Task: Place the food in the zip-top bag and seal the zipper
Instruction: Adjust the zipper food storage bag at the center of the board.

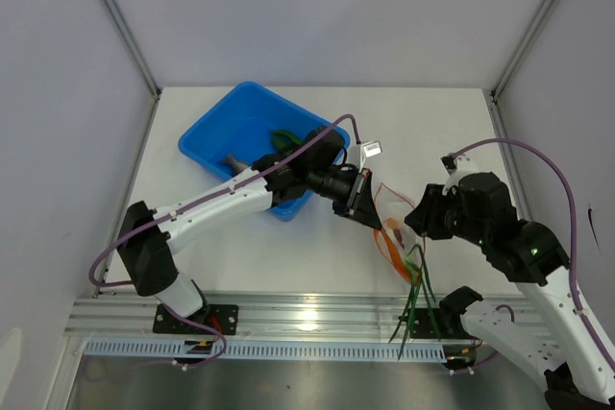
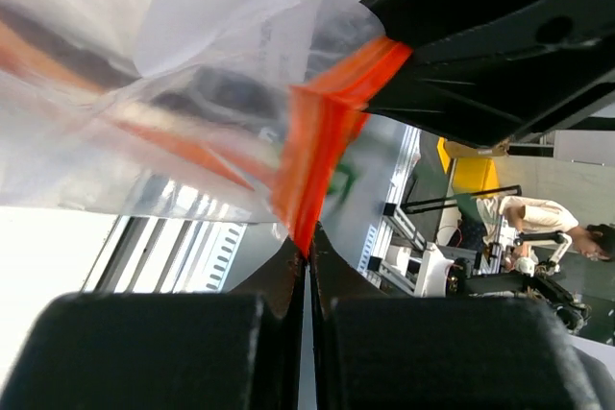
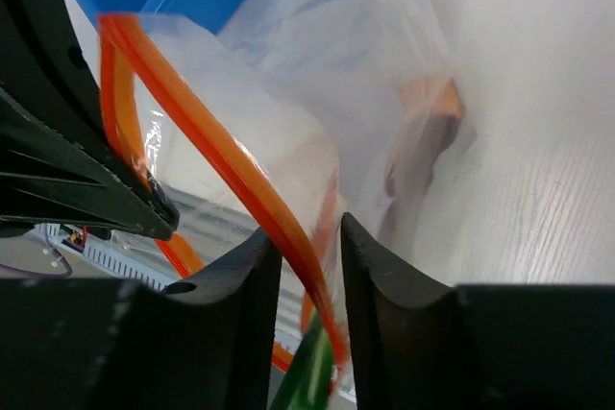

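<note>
Zip-top bag (image 3: pixel 370 64) is crinkly clear plastic, zipper (image 3: pixel 219 149) orange-red.

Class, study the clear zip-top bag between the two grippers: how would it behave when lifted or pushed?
Probably floppy: the zip-top bag crumples and folds where the left gripper pinches its zipper. Likely light, since that one small pinch seems to hold its mouth up. Its glossy film may slip; the thicker strip looks the safer hold.
</note>
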